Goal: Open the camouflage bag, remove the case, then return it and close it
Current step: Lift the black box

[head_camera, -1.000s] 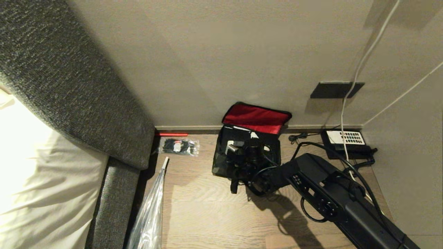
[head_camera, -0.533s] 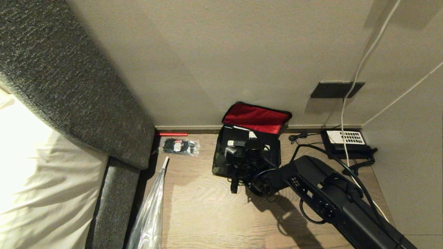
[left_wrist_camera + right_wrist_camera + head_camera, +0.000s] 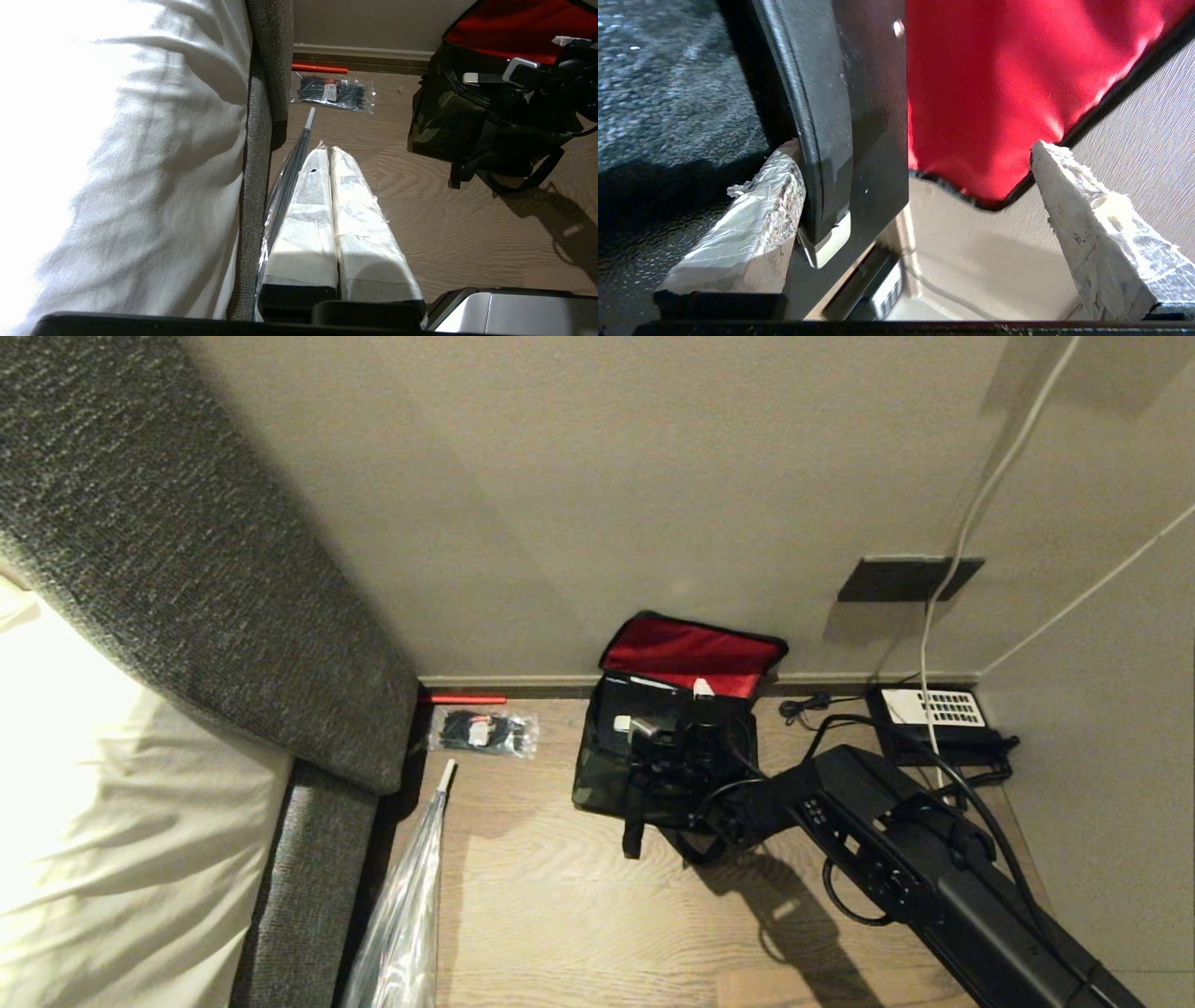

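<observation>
The wall [image 3: 653,476] fills the upper half of the head view, pale and plain, with a dark plate [image 3: 906,579] on it and a white cable [image 3: 971,513] running down from above. To the robot's left lies a bed [image 3: 112,784] with white sheets, edged by a grey upholstered frame [image 3: 187,569]. The floor [image 3: 560,915] is brown wood planking, meeting the wall at a low skirting board [image 3: 523,682].

The right arm [image 3: 915,877] comes in from the lower right of the head view and stretches across the floor toward the wall, bent at the wrist over the camouflage bag [image 3: 607,775]. The right gripper [image 3: 920,186] is spread wide inside the bag's mouth; one taped fingertip [image 3: 761,210] rests against the black case [image 3: 845,116], the other stands well apart from it, so nothing is gripped. The case stands in the open bag, whose red-lined lid [image 3: 691,655] leans back against the wall.

The left gripper [image 3: 329,196] hangs beside the bed frame, low over the floor, fingers pressed together and empty.

A folded clear umbrella [image 3: 401,915] lies along the bed frame. A black telephone [image 3: 934,714] sits near the right-hand wall, a clear packet [image 3: 481,730] of black items near the skirting, and a red stick [image 3: 464,698] against it.
</observation>
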You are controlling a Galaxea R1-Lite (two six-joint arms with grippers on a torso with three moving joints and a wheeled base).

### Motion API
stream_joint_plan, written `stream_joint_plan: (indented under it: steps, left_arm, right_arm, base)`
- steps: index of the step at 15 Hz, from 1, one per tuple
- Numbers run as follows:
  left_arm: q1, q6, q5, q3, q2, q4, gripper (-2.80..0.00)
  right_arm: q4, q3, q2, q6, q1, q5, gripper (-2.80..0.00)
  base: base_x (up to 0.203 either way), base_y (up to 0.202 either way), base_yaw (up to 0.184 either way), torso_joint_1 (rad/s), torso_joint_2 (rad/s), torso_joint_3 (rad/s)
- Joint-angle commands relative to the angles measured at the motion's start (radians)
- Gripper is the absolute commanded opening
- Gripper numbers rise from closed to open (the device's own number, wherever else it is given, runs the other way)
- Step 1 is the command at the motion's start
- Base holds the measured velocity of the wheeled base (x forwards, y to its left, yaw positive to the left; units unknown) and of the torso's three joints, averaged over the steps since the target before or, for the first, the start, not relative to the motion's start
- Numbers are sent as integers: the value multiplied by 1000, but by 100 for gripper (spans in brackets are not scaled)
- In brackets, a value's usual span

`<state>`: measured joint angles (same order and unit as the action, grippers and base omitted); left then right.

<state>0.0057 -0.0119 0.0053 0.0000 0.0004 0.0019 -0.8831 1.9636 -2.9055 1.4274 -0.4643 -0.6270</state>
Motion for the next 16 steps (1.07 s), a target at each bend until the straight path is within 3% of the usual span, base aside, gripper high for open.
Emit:
stream_joint_plan:
  steps: [1,4,9,16]
  left_arm:
    - [0,0,1,3,-3,1,-280]
    - [0,0,1,3,-3,1,-280]
    - [0,0,1,3,-3,0,-280]
    - [0,0,1,3,-2,1,-280]
  right_arm:
    - [0,0,5,-21,1,-31,0]
    - [48,1,-3,-101,-7,-33,0]
    - [48,-44,41,-149,-35,-41,0]
    - [10,-434,328,-254,-131,-44,0]
  base:
    - [0,0,0,0,0,0]
    - [0,0,0,0,0,0]
    - [0,0,0,0,0,0]
    - [0,0,0,0,0,0]
